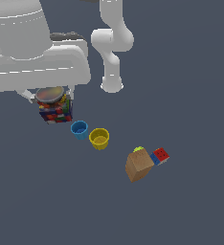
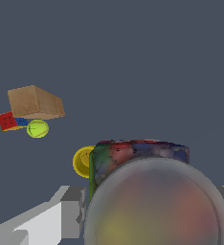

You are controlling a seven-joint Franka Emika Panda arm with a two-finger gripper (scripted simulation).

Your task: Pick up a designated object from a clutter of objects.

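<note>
While the gripper sits over the jar, fingers clamp it from both sides.

Jar w/ round grey lid & patchwork red/blue/yellow/green sides is at the exterior view's left, just under the white arm's hand; in wrist view a grey finger presses vs its side, 2nd finger at the opp. edge. Can't tell if jar rests on the floor or is off it. Blue cup near the jar, yellow cup just beside the blue one. Well apart, toward the exterior view's right: tan box, tilted, touching red-blue cube; small green ball peeks behind the box. Arm base stands further back.
</note>
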